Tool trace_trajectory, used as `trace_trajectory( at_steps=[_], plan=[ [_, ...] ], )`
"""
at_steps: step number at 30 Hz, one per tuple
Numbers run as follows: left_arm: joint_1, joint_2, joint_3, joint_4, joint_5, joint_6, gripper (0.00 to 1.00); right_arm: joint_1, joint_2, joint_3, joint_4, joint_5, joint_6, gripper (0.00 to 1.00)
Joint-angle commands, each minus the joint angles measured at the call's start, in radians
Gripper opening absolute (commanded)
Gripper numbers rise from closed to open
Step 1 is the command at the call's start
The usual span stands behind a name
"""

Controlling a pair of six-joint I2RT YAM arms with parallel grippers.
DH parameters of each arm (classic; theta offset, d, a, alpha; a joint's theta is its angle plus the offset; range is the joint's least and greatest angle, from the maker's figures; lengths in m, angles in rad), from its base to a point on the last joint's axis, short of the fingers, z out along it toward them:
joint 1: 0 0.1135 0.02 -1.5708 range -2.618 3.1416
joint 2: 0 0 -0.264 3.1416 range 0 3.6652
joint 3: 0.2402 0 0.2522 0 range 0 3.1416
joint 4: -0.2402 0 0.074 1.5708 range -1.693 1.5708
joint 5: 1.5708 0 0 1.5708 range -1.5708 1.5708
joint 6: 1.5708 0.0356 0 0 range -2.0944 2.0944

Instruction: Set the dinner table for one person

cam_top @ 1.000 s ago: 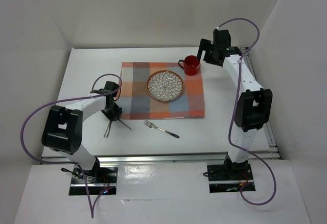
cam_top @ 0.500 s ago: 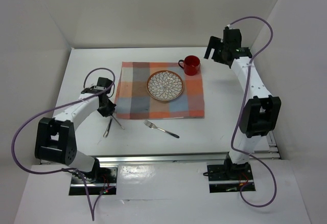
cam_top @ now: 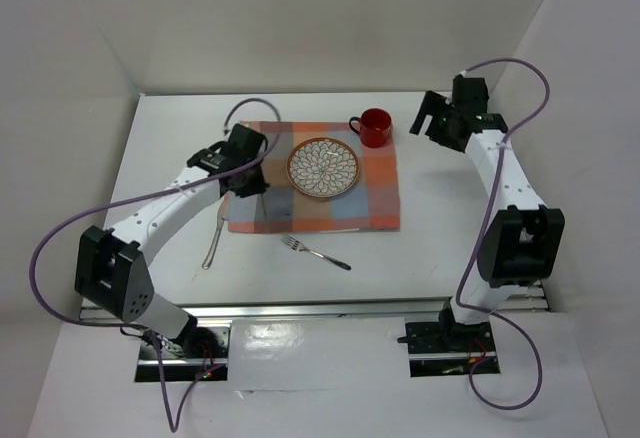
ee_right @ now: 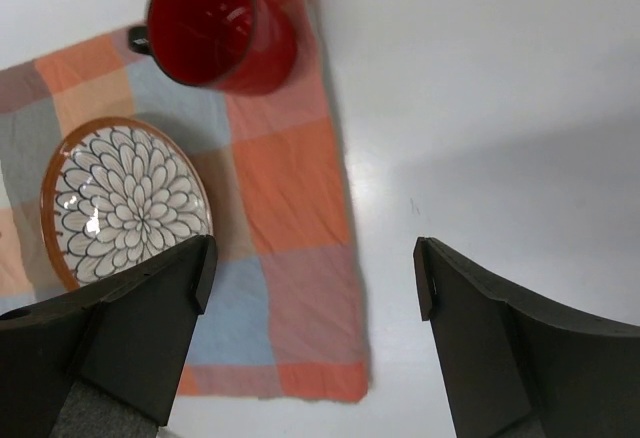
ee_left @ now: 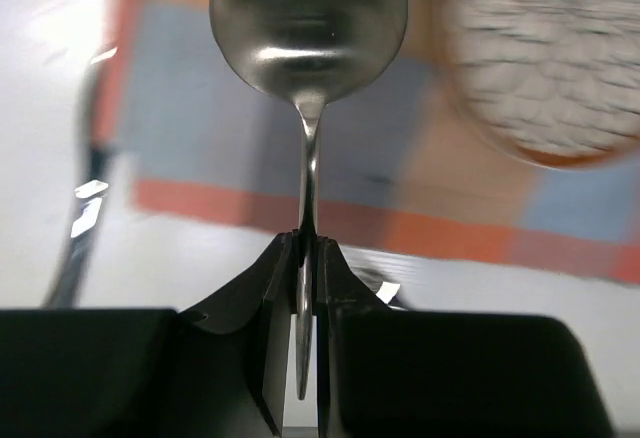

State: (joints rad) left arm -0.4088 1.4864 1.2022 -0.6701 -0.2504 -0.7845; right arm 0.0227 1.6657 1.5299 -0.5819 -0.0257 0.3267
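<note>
Steel spoon (ee_left: pixel 308 28) pinched by its handle in left jaws, above cloth (cam_top: pixel 262 213) left of plate (cam_top: pixel 323 167), mid-frame on white desk (cam_top: pixel 165 138). Right jaws wide, empty, upper right. Step: placing cutlery. Next, likely: lower, release beside plate.

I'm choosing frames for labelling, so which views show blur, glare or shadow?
Left wrist: the plate and placemat are smeared, but the spoon pinched in the left gripper is fairly sharp, with bright reflections in its bowl. Right wrist: sharp, a soft shadow across the table. Top: sharp and evenly lit.
</note>
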Motion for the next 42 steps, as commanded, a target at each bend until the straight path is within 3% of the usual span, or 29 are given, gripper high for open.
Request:
trace_trajectory(
  at_steps=[1,6,12,18,33,34,36,38,39,42],
  plan=[
    [-0.102,0.064,0.166,0.069,0.130,0.134,0.00,-0.066,-0.136,-0.124,0.031,-0.106,0.077,0.92],
    [-0.225,0.350,0.525,0.049,0.243,0.125,0.00,-0.109,-0.270,-0.255,0.033,-0.123,0.147,0.92],
    [-0.266,0.632,0.859,0.015,0.339,0.085,0.00,-0.127,-0.425,-0.352,-0.012,-0.100,0.175,0.92],
    [-0.300,0.805,0.974,0.058,0.362,0.021,0.00,-0.136,-0.514,-0.386,-0.062,-0.079,0.166,0.92],
    [-0.320,1.021,1.086,0.106,0.329,-0.131,0.00,-0.136,-0.584,-0.413,-0.142,-0.080,0.147,0.93],
    [-0.320,1.037,1.121,0.106,0.351,-0.131,0.03,-0.136,-0.593,-0.413,-0.151,-0.080,0.147,0.93],
    [-0.320,1.048,1.132,0.087,0.352,-0.131,0.23,-0.136,-0.593,-0.413,-0.151,-0.080,0.147,0.93],
    [-0.320,1.048,1.111,0.096,0.352,-0.131,0.37,-0.136,-0.604,-0.413,-0.161,-0.080,0.147,0.93],
    [-0.320,1.034,1.102,0.096,0.352,-0.121,0.54,-0.136,-0.604,-0.413,-0.161,-0.080,0.147,0.93],
    [-0.320,0.997,1.091,0.106,0.342,-0.098,0.72,-0.136,-0.604,-0.403,-0.161,-0.080,0.147,0.93]
  ],
)
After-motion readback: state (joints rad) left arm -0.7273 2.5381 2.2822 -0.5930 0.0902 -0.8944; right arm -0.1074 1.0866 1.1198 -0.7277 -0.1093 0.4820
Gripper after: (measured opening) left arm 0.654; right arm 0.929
